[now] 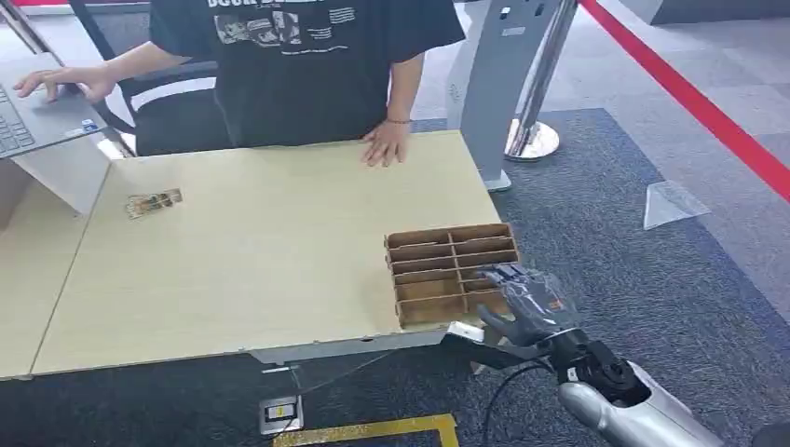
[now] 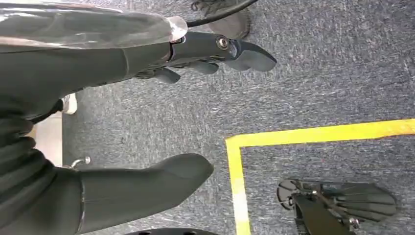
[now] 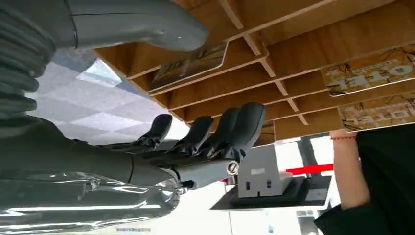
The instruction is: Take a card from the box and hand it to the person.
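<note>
Head view shows you the right hand (image 1: pixel 522 303) at the near right corner of the tabletop (image 1: pixel 270 270), just over the near right part of the wooden divided box (image 1: pixel 438 265). The box stands at the right edge of the tabletop, close to the near edge. Right wrist view brings you very near: the dark fingers (image 3: pixel 230 132) are apart and a little bent, the grey thumb (image 3: pixel 147 24) lies away from them, and the hand holds nothing. Cards with golden print lie in several compartments; one card (image 3: pixel 191 66) lies just beside the thumb tip, and you cannot tell if the thumb touches it. Two more cards (image 3: pixel 372 73) lie in other compartments.

Left wrist view shows you the left hand (image 2: pixel 147 122) over grey carpet (image 2: pixel 318 83) with a yellow line (image 2: pixel 313 134); its fingers are spread and it grasps nothing.

One loose card (image 1: pixel 154 202) lies near the far left corner of the tabletop, well apart from the box. A person in a black T-shirt (image 1: pixel 298 65) stands at the far edge, one hand (image 1: pixel 387 144) flat on the tabletop and the other on a laptop (image 1: pixel 37 112)
</note>
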Robot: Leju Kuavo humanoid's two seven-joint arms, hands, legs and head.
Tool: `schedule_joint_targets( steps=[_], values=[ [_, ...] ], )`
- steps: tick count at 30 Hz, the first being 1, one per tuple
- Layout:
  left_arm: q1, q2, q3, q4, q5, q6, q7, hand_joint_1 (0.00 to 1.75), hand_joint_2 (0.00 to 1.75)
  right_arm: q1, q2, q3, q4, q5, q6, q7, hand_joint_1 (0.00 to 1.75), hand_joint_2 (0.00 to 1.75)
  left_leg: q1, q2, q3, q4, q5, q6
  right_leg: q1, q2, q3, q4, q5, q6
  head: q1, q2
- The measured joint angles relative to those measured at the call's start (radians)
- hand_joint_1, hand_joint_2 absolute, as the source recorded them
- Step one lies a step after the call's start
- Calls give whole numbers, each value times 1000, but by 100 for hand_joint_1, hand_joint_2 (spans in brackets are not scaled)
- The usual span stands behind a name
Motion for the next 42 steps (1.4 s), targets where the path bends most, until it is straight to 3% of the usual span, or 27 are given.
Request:
schedule_joint_targets(
  steps=[3,5,9,13,18,42],
  values=[
    [0,0,0,0,0,2,1,0,175,-5,0,1,10,-2,-5,-2,75,175,0,0,0,0,0,0,0,0,0,0,0,0,0,0],
    [0,0,0,0,0,2,1,0,175,-8,0,2,16,-2,-5,-2,66,175,0,0,0,0,0,0,0,0,0,0,0,0,0,0],
    [0,0,0,0,1,3,1,0,175,-15,3,6,29,8,-5,8,73,175,0,0,0,0,0,0,0,0,0,0,0,0,0,0],
    [0,0,0,0,2,4,0,0,175,-25,3,11,38,24,-5,23,70,175,0,0,0,0,0,0,0,0,0,0,0,0,0,0],
    [0,0,0,0,2,5,-3,0,175,-33,6,18,48,44,-2,38,87,175,0,0,0,0,0,0,0,0,0,0,0,0,0,0],
    [0,0,0,0,3,4,1,0,175,-37,9,22,52,148,58,118,98,175,0,0,0,0,0,0,0,0,0,0,0,0,0,0]
  ],
)
